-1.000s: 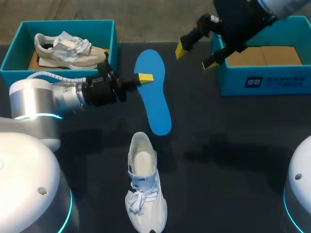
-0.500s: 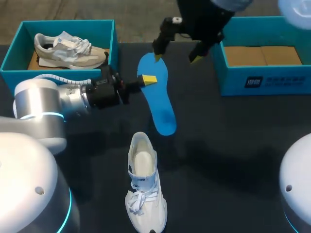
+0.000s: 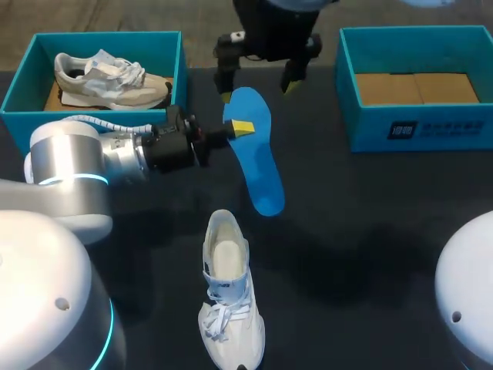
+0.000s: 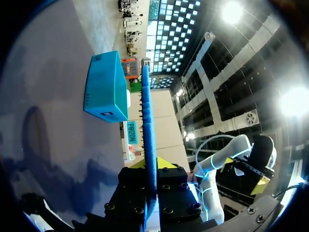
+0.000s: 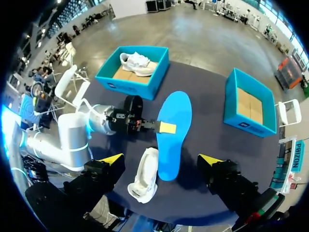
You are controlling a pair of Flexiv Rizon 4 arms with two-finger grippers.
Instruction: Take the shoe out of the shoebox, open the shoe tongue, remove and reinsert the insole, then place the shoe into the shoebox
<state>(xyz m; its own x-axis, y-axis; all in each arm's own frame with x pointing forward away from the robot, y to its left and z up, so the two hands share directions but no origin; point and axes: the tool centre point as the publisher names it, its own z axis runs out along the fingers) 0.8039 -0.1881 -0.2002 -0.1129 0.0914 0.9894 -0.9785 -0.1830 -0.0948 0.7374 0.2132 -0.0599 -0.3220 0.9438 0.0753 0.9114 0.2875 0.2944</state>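
While left fingers (image 3: 243,126) pinch the insole (image 3: 260,171), right fingers (image 5: 112,159) hover; shoe (image 3: 228,297) nearby.

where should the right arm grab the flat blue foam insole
Probably its free long edge, opposite the left gripper, coming in sideways from the empty teal shoebox's side. The blue foam insole is thin and held flat, so pinch its top and bottom faces; squeezing across the width would likely buckle it.
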